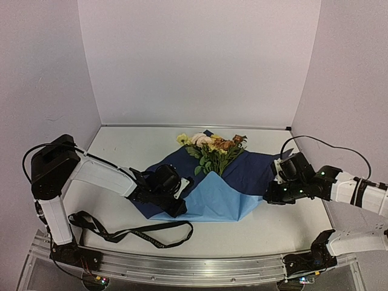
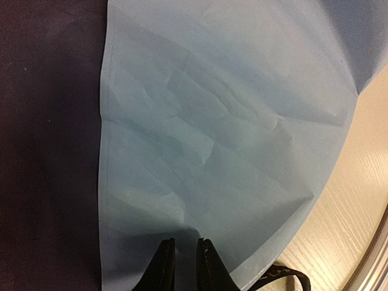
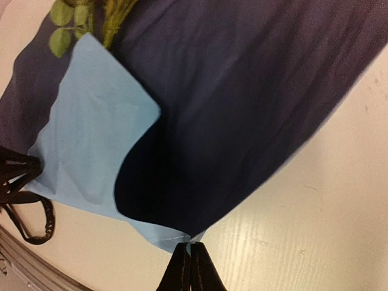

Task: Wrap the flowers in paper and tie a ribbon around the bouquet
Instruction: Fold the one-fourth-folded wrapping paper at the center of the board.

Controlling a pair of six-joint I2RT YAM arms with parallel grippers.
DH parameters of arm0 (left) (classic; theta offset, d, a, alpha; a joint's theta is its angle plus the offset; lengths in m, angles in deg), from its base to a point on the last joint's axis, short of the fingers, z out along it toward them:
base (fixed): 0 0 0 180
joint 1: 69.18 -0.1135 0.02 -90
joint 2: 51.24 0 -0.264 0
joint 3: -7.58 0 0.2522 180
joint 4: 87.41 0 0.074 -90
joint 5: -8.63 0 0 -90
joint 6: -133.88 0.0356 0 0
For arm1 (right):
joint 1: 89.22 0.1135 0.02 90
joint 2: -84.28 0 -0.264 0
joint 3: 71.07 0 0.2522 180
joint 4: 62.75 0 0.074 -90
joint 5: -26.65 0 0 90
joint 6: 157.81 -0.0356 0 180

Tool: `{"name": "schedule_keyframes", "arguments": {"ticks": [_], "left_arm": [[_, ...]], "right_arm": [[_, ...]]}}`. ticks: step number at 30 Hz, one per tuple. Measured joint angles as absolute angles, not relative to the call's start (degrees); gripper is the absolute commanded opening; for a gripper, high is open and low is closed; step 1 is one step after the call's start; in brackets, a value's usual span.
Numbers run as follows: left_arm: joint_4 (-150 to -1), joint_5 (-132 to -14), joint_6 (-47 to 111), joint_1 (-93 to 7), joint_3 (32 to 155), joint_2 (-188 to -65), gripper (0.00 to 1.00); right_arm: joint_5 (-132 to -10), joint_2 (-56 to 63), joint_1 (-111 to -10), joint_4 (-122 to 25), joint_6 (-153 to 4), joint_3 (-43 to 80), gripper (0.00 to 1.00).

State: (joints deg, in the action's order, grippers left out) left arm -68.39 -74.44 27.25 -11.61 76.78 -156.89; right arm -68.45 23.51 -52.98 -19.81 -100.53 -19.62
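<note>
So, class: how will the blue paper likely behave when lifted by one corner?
Probably floppy: the paper curls and folds over itself. Likely light, since the right hand pinches just its corner. Creases suggest it marks easily.

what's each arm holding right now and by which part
Right jaws: shut on the paper at its right-hand corner. Left jaws: nearly shut at its light blue flap's edge; grip cannot be told.

Top camera: fixed, high behind the arms [image 1: 100, 174], looking down and forward over the whole table [image 1: 273, 233]. Wrist cameras: each close, sighting along its own fingers [image 2: 162, 267] onto the paper [image 2: 212, 151]. All three views share that sheet's folded light-blue flap.
</note>
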Motion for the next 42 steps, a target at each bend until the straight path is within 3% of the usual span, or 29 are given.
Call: {"name": "schedule_keyframes", "arguments": {"ticks": [14,26,37,42], "left_arm": [[-70.0,-73.5,27.0,-12.3,76.8,-157.6,0.14],[-69.2,-71.5,26.9,-14.4,76.8,-157.1,0.21],[-67.7,-58.9,22.3,-26.0,78.3,-148.8,0.49],[-69.0,-52.5,19.1,-29.8,81.9,-149.6,0.52]], "right_arm": [[-82.2,-1.1,-44.8,-26.9,-98.3,0.2,0.0],[-92.9,-16.7,-44.3,-33.9,-101.7,4.5,0.0],[-96.3,-23.4,-44.3,-35.7,-103.5,8.5,0.0],[-97.7,-24.6,-44.3,-35.9,-103.7,9.7,0.0]]}}
